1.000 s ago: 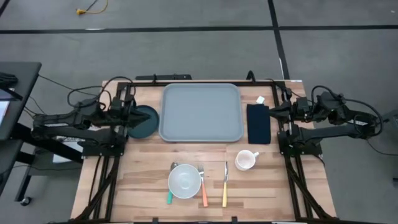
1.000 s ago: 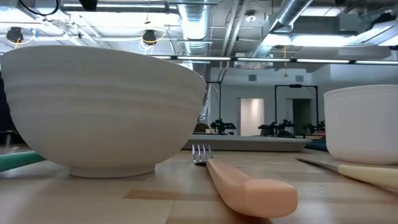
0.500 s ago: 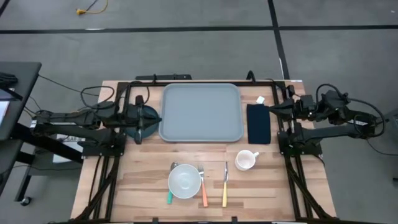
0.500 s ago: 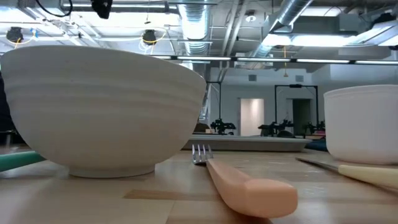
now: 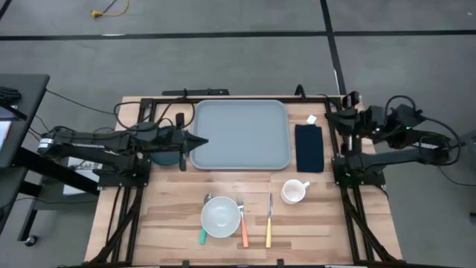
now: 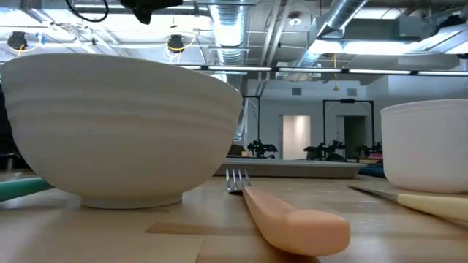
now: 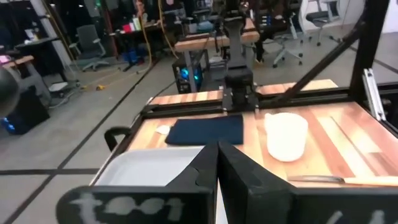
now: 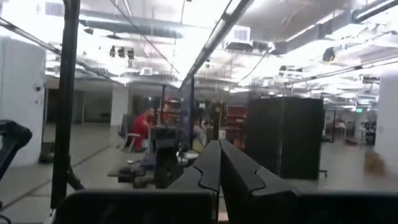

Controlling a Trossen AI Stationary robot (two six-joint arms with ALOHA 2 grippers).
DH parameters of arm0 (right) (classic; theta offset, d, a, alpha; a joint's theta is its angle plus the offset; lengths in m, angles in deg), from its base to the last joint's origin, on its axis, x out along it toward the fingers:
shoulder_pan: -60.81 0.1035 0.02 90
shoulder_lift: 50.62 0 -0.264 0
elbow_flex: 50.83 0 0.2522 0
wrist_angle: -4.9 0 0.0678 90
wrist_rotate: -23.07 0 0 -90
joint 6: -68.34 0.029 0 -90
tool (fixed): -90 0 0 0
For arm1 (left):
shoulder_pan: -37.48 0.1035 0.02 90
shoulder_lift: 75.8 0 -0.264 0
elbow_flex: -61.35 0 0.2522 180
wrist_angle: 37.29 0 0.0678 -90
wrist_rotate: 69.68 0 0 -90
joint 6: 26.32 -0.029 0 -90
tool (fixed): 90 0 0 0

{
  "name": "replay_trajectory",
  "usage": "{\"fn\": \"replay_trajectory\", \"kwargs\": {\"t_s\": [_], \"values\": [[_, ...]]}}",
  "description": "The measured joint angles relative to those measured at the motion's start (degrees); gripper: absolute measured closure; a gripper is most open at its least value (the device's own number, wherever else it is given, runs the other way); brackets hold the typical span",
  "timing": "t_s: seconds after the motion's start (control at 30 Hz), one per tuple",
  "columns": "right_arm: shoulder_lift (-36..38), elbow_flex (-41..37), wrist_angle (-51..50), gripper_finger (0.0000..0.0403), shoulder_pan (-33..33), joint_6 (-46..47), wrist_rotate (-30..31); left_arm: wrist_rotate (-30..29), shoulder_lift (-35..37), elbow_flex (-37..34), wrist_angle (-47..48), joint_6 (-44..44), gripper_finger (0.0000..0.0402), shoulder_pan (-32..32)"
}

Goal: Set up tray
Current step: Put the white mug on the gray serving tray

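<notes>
The pale grey-blue tray (image 5: 242, 134) lies flat on the far middle of the table; it also shows in the left wrist view (image 7: 149, 169). My left gripper (image 5: 201, 141) is shut with nothing in it and points level toward the table's right edge. Its tips hang over the tray's left rim, above the table. In its own view the fingers (image 7: 217, 158) meet in a point. My right gripper (image 5: 336, 119) is shut and holds nothing. It is raised at the table's right edge beside the black napkin (image 5: 309, 147), and its fingers (image 8: 219, 158) tip up toward the room.
A teal plate (image 5: 165, 151) lies mostly hidden under my left arm. A white mug (image 5: 294, 191), a white bowl (image 5: 221, 216), an orange-handled fork (image 5: 243, 225), a yellow-handled knife (image 5: 269, 227) and a teal handle (image 5: 201, 237) lie at the near middle. A person in red (image 8: 144, 124) is far off.
My left gripper has reached toward the table's right edge, from beside the teal plate out over it to the tray's left rim, rolling as it went. My right gripper has tipped upward and risen a little. Both stay shut.
</notes>
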State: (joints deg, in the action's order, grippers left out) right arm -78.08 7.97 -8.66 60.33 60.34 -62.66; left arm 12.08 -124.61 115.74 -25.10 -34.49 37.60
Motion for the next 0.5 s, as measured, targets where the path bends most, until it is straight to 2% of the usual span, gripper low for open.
{"fn": "replay_trajectory", "kwargs": {"t_s": [0.13,0.23,0.37,0.5], "values": [[-3.9,0.4,-6.7,0.0403,0.1,1.5,-1.2,0.0,0.9,0.0,2.9,0.7,0.0401,0.0],[-6.2,3.0,-22.7,0.0403,-0.2,1.5,-0.2,0.0,1.5,0.0,3.9,0.3,0.0401,0.0],[-11.2,7.6,-44.3,0.0403,-1.7,6.2,5.4,0.0,1.6,0.0,3.9,3.2,0.0401,0.0],[-16.0,11.3,-55.6,0.0403,-3.0,13.8,3.2,0.6,1.6,0.0,3.9,5.6,0.0401,-0.1]]}}
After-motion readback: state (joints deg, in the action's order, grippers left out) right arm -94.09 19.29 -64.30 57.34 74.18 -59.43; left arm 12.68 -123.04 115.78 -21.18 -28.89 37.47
